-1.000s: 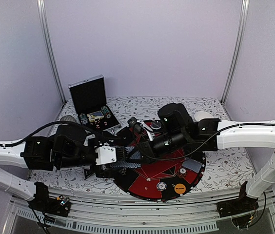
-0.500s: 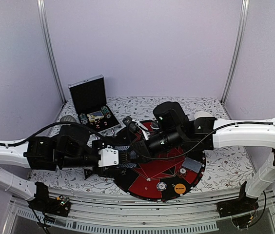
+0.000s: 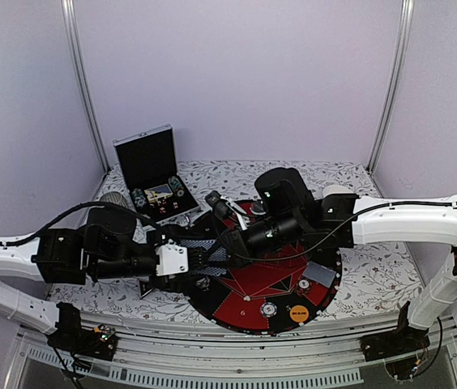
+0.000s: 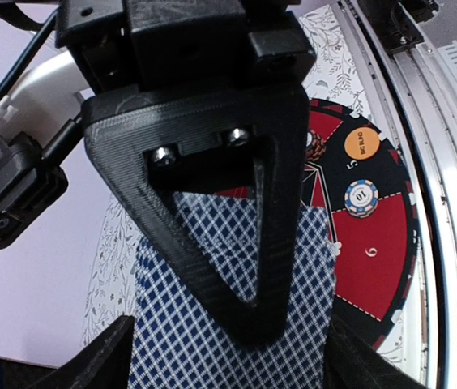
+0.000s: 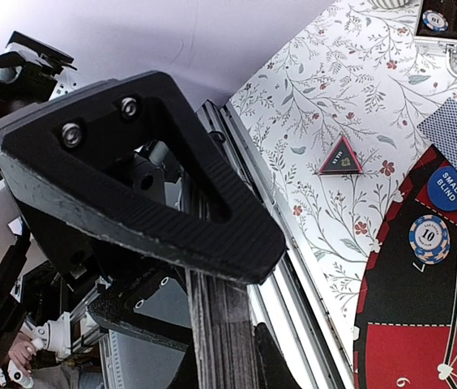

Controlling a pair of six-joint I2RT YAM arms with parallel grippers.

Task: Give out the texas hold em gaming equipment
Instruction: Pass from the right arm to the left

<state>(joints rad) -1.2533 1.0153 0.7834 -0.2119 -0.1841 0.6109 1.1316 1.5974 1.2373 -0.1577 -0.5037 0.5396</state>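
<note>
Where both arms meet over the left rim of the red-and-black mat (image 3: pixel 249 312), the left gripper (image 3: pixel 202 259) is open around a stack of playing cards (image 4: pixel 176 340), blue-checked backs facing its wrist camera. The stack sits between two dark fingers (image 4: pixel 103 361) at the bottom corners of that view. The fingers are spread apart, and the cards are in the gap but not yet gripped by them. A black triangular finger frame (image 4: pixel 273 211) lies across the card backs, tip pointing down the stack. Whether it presses on them can't be told.

The right gripper (image 3: pixel 224 241) reaches from the right and sits just beside the left gripper. Its jaws are nearly closed, and one big triangular finger (image 5: pixel 155 186) fills most of the right wrist view.

On the near part of the mat are an orange big-blind button (image 3: pixel 298 314), a striped chip marked 10 (image 3: pixel 268 309) just left of it, and a second chip (image 3: pixel 303 284). A single card (image 3: pixel 319 274) lies near the right rim.

The right wrist view shows a blue small-blind button (image 5: pixel 447 187) and another 10 chip (image 5: pixel 429 239) on the mat's edge. A loose card (image 5: pixel 455 134) lies at the rim just beside that button. The black triangular marker (image 5: pixel 341 156) lies off the mat on the floral table cover (image 5: pixel 334 89), apart from the rest.

The case (image 3: pixel 151 174) stands open at back left, with chips inside.
</note>
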